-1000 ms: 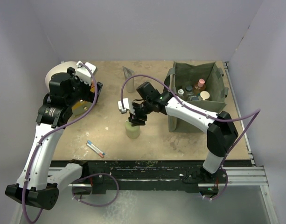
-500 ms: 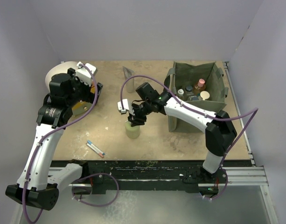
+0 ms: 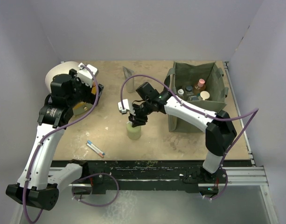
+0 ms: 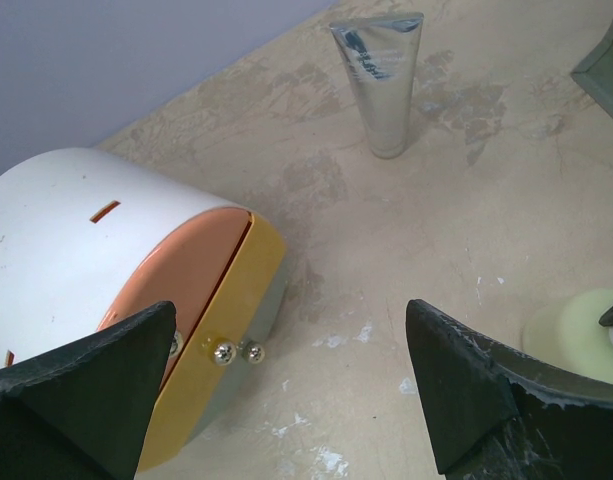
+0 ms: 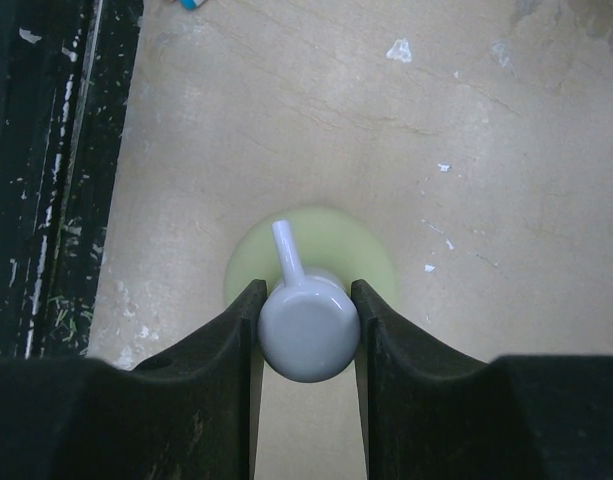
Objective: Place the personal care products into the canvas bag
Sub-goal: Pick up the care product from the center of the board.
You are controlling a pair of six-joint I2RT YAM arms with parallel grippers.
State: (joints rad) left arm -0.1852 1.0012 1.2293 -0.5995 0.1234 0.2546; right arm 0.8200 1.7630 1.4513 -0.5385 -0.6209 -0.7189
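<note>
- While the pale green bottle (image 3: 133,131) stands upright on the counter (image 3: 156,140), around the middle and to the left of the canvas bag (image 3: 180,122), the right claw (image 3: 137,119) is down over its top.
- Seen from the right wrist, the two black fingers (image 5: 226,350) press against opposite sides of the bottle's grey-white pump head (image 5: 308,335), so the right claw is clenched on the pale green bottle. The thin spout sticks out past the fingertips, and the round green body shows beneath.
- The bottle's base appears to rest on the counter, outside the bag.
- The left claw (image 3: 92,92) hangs over the far left of the counter, released. In its wrist view its fingers (image 4: 96,380) stand wide apart with nothing between them.
- Just beside the left claw sits the white and orange domed box (image 3: 56,74).
- The silver tube (image 3: 128,73) stands on its cap at the far middle of the counter, well apart from both claws and outside the bag.
- The canvas bag sits at the far right with its top open. Several small bottles stand inside it, among them an amber one (image 3: 199,85), a dark-capped one (image 3: 188,89) and a light-capped one (image 3: 205,95).
- Two thin pen-like sticks lie flat toward the near left, apart from everything else.
</note>
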